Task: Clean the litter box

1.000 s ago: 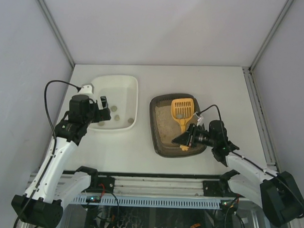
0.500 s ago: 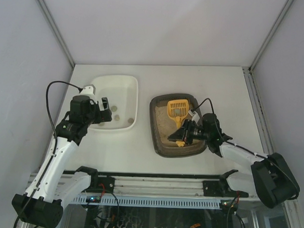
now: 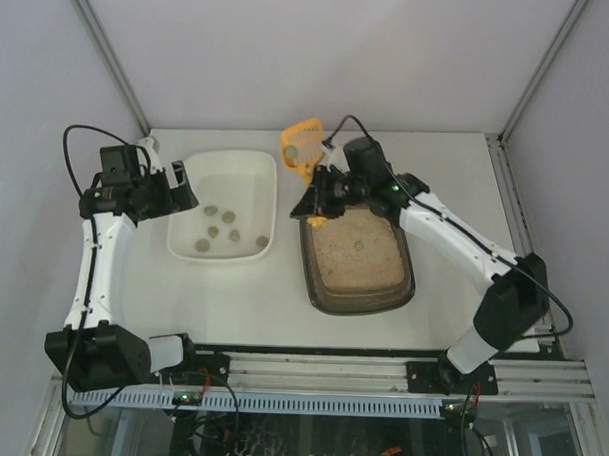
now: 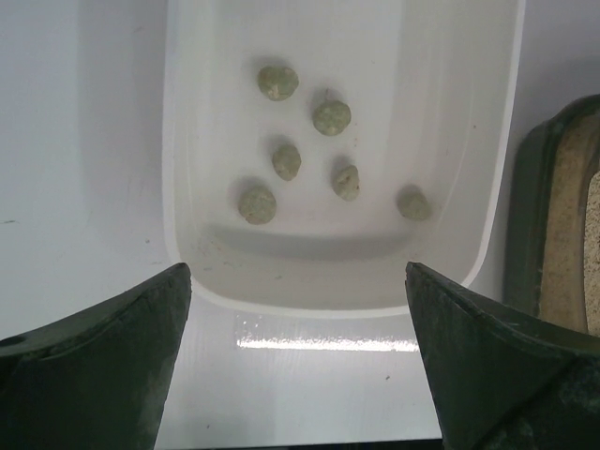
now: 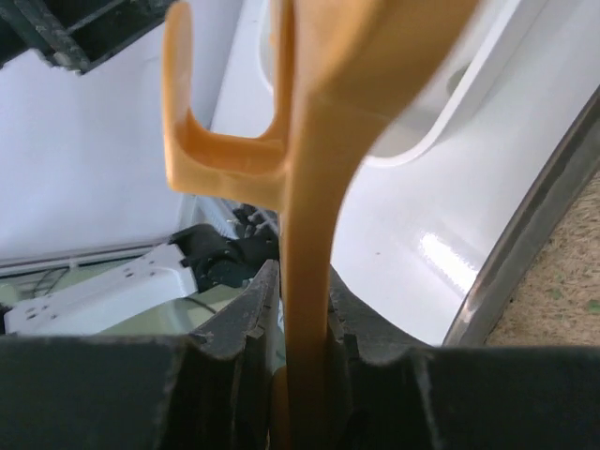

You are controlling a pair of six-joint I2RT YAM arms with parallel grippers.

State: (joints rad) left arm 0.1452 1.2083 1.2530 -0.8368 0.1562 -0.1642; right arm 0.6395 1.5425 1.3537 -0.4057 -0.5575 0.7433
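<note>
The dark brown-grey litter box (image 3: 322, 289) with pale sandy litter sits right of centre; its rim also shows in the left wrist view (image 4: 525, 206) and the right wrist view (image 5: 525, 253). My right gripper (image 3: 321, 194) is shut on the handle of the yellow slotted scoop (image 3: 301, 146), holding it in the air at the box's far left corner, head raised. The handle (image 5: 314, 234) is pinched between the jaws. My left gripper (image 3: 176, 196) is open and empty, just left of the white tray (image 3: 271, 192). The tray (image 4: 178, 206) holds several grey-green clumps (image 4: 274, 82).
The grey enclosure walls close in on the left, right and back. A metal rail (image 3: 309, 373) with the arm bases runs along the table's near edge. Black cables loop from both arms.
My right arm lifted the scoop out of the litter box and swung it up to the far left corner. My left arm pulled back left, off the white tray. More of the clumps in the tray are in view.
</note>
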